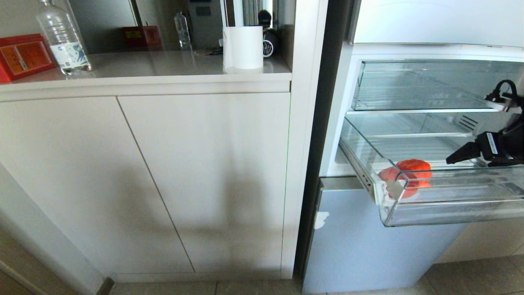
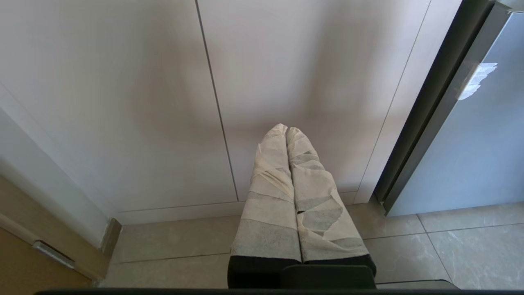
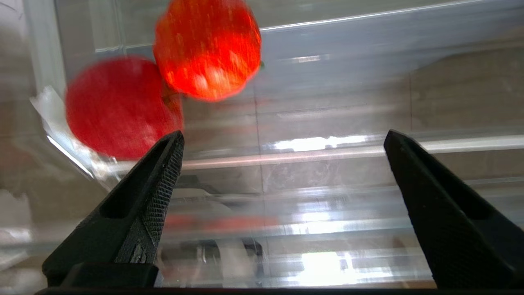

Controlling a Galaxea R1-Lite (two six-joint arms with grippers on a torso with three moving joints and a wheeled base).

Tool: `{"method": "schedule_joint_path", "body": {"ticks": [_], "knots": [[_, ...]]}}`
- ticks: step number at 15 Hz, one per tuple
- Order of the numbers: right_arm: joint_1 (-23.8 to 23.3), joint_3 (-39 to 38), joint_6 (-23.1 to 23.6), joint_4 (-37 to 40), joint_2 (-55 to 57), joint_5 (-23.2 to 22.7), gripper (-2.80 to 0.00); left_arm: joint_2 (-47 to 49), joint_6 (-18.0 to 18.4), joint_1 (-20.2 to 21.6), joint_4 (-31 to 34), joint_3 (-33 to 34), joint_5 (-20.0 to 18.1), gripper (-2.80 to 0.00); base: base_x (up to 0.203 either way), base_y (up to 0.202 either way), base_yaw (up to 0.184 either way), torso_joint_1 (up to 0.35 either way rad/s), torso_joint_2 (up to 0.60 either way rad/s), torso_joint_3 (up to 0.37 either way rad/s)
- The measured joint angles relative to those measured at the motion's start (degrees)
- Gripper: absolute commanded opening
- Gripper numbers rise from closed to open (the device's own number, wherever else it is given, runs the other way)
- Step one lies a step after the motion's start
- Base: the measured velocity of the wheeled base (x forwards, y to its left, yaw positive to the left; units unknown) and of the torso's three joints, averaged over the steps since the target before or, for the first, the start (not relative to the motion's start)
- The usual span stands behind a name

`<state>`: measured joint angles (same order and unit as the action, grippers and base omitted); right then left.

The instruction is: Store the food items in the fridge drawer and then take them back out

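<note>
A pale kitchen cabinet fills the frame's left; at lower right the fridge drawer (image 1: 450, 205) stands pulled out, two food items (image 1: 409, 174) in its left corner. The right hand (image 1: 458, 157) hovers above, spread wide, empty. They look smooth, firm, rollable: grip across the middle. The left hand (image 2: 286, 135) hangs closed, empty.

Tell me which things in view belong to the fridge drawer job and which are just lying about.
Part of the job:
- two red food items, together at the drawer's left end
- fridge drawer, pulled out
- right gripper, open, over the drawer, holding nothing

Just lying about:
- water bottle, paper towel roll and red box on the counter
- left gripper, parked by the cabinet
</note>
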<state>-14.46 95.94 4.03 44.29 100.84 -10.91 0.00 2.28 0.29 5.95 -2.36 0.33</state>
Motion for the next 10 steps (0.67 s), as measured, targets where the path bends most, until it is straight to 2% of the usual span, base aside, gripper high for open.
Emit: {"method": "schedule_joint_path", "body": {"ticks": [3,10], "knots": [[0.0,-0.3,0.0,-0.3,-0.4,-0.1,0.0,0.0,0.0,0.0,0.0,0.0,0.0,-2.8,0.0,0.0,0.0,0.0,0.0,0.0],[1.7,1.9,0.0,-11.3,6.9,-2.2,0.0,0.0,0.0,0.0,0.0,0.0,0.0,-2.8,0.0,0.0,0.0,0.0,0.0,0.0]]}}
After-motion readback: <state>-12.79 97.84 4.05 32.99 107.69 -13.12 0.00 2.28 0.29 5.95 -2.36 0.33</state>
